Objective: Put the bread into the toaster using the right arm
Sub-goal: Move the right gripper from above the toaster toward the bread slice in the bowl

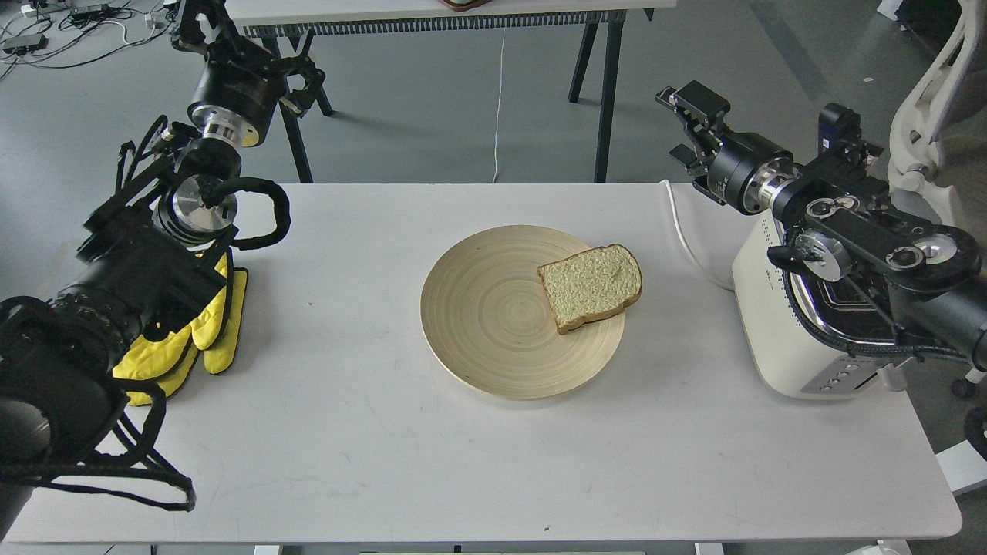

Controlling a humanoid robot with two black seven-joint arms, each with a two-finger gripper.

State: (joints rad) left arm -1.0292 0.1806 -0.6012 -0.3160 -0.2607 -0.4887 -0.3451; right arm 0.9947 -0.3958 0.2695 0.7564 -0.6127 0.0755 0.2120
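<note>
Grey concrete floor; a second table on black legs stands at the far side, cables lying on the floor at upper left. Work surface: white table with rounded corners, faint scuffs. A round pale wooden plate sits near its centre. Yellow gloves lie at the left edge, partly under the left arm.

The bread: one slice, pale speckled crumb, brown crust, lying flat on the plate's right rim and overhanging it slightly. The toaster: cream-white, chrome top, button row on its near side, at the table's right edge, white cord running back from it. Well apart from the bread.

The right arm crosses over the toaster; right gripper is raised beyond the table's far edge, holding nothing, fingers wide open. Left gripper is raised at upper left, empty; its opening cannot be judged.
</note>
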